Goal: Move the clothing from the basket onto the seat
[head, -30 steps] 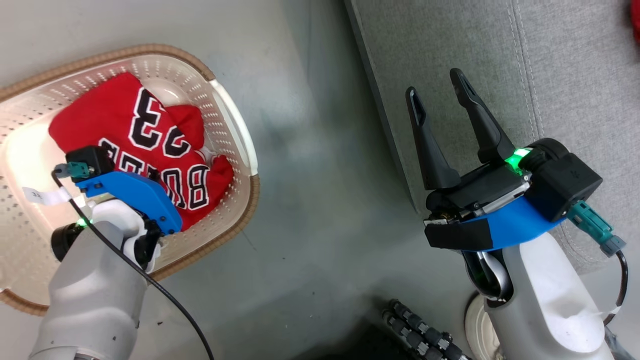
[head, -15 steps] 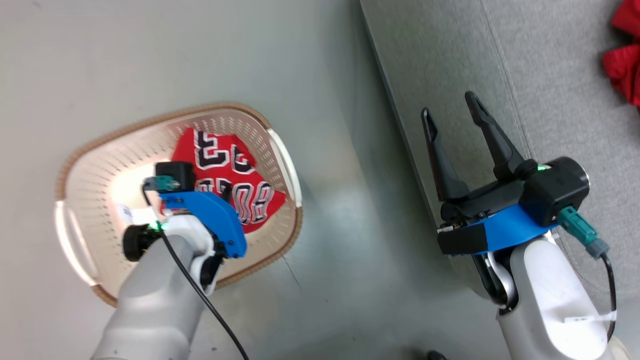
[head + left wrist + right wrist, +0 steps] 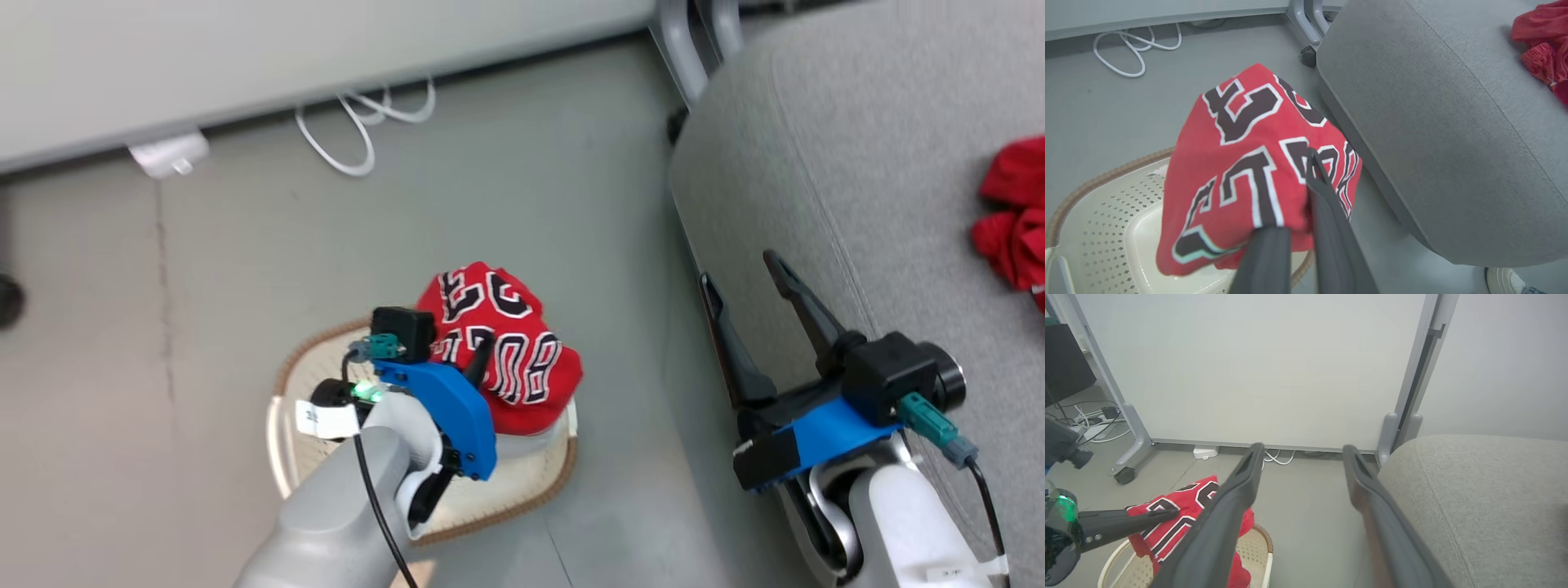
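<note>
Grey floor [image 3: 490, 204] was seen beneath the basket [image 3: 282, 425], above which the jersey [image 3: 506, 359] was pinched in the fingers of the left gripper [image 3: 480, 363]. Fingers of the right gripper [image 3: 737, 269] were spread wide, empty, beside the seat [image 3: 857, 163]. Soft, light cloth was judged droopy, best gripped by a thick fold.

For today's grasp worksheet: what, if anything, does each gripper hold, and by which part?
The left gripper is shut on the jersey, pinching a bunched fold by its lettering. The right gripper is open and holds nothing.
</note>
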{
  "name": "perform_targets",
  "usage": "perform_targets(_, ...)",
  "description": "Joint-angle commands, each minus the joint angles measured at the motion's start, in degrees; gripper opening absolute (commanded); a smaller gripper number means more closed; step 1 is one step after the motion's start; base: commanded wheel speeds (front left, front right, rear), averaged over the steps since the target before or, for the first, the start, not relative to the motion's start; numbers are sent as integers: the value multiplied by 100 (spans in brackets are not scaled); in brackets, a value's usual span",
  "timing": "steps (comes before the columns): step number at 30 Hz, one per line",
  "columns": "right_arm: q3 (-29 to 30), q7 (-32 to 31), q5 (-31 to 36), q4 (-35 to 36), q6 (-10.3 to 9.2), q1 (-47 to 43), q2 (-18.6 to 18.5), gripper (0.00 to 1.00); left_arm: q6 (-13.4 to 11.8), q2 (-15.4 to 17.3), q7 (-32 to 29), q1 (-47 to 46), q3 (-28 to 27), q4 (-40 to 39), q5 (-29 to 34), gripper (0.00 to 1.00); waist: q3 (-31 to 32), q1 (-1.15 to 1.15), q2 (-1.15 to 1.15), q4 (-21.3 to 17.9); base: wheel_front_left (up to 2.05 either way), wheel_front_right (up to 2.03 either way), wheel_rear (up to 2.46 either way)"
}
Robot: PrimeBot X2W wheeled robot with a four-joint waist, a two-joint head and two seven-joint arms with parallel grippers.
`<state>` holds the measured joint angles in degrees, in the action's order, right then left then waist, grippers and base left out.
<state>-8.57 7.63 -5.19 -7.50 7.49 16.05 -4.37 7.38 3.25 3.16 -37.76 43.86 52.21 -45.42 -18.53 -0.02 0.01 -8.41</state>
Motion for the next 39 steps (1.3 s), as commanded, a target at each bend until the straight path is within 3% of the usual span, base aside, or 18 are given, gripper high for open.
perform_targets(1, 23, -37, -13, 25, 1, -146, -51, 100, 16, -6, 76, 24, 106, -71, -64, 0, 593, 2, -1, 375, 0, 0, 0)
perform_targets(15, 111, -330, -81, 96, 1, -1015, -37, 100, 17, 14, 592, -615, 1349, -650, -698, 0, 1798, 2, -1, 631, 0, 0, 0)
perform_targets(39, -105, -447, -143, 47, 1, -1080, 19, 100, 17, -28, 802, -1303, 2279, -584, -1309, 0, 1893, 2, -1, 693, 0, 0, 0)
